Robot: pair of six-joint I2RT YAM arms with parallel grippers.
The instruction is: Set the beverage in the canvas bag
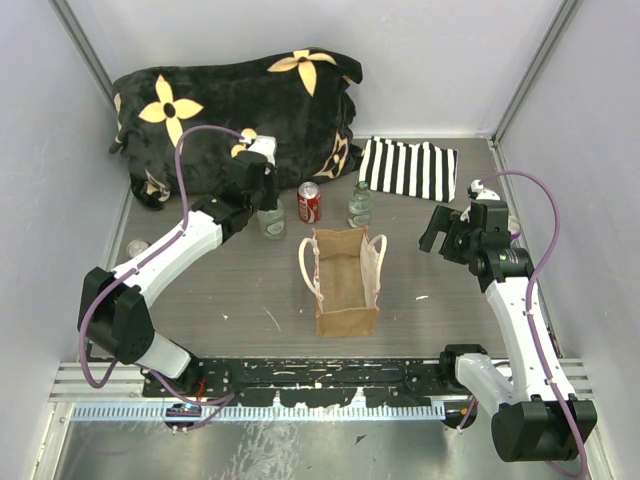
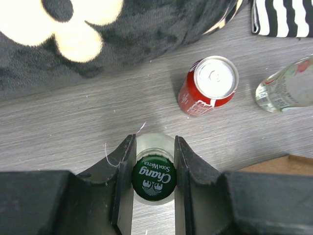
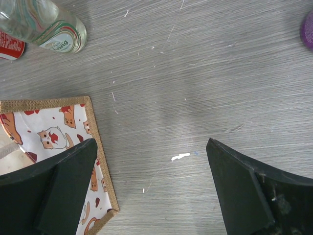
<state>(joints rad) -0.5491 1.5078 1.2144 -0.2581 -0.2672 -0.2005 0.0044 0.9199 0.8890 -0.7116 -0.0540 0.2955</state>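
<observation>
With the left gripper [image 2: 153, 147] pinching the Chang soda water bottle [image 2: 153, 178] at ten o'clock of the canvas bag [image 1: 347, 322] and the right gripper [image 3: 150, 147] spread wide, the lift was under way and the bagging left to do.

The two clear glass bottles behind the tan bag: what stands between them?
An upright red metal soda can, touching neither the green-capped glass bottle nor the second clear bottle; the top view shows it.

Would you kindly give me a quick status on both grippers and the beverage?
Left gripper shut on green-capped clear glass soda-water bottle, upright. Right gripper open, empty, beside tan canvas bag. Red soda can close beside bottle.
</observation>
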